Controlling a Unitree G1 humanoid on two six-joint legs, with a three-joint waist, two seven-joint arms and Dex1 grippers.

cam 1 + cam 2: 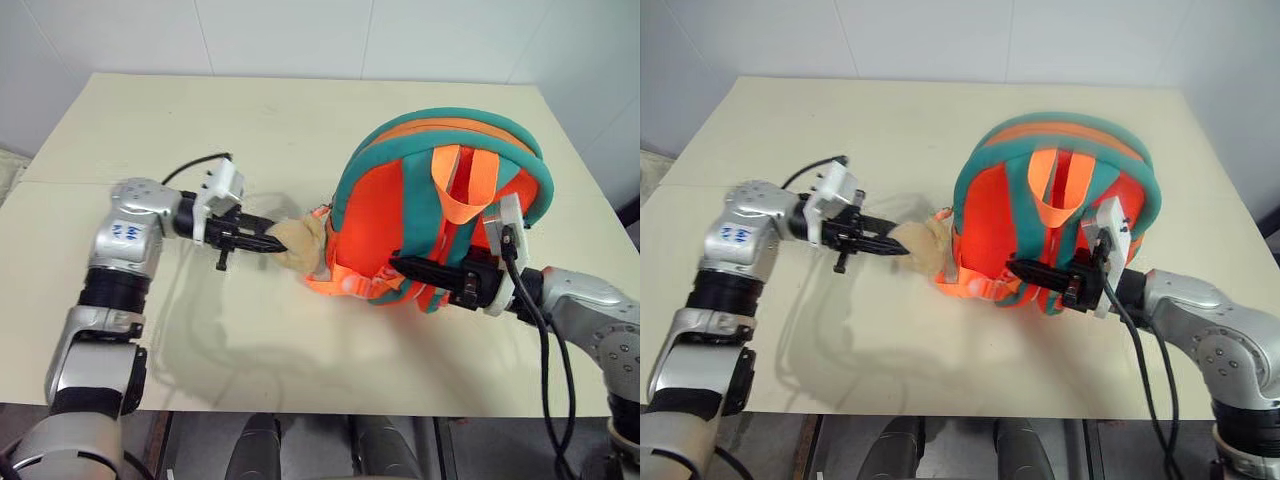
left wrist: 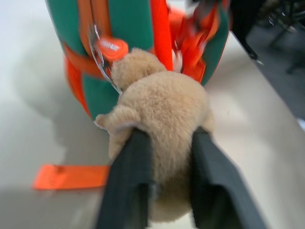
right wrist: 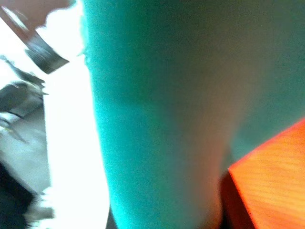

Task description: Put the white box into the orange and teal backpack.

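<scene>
With left gripper [image 2: 164,176] fingers straddling the plush toy [image 2: 162,105] and the right gripper's [image 1: 400,266] unreadable, the orange and teal backpack [image 1: 400,200] risked toppling.

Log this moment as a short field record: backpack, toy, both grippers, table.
backpack: orange and teal backpack on the table, strap side up
toy: tan plush toy attached beside it
left gripper: fingers either side of the plush toy
right gripper: against the backpack's lower straps
white box: not visible

Right claw [image 1: 400,266] tips in front of backpack [image 1: 400,190]
</scene>
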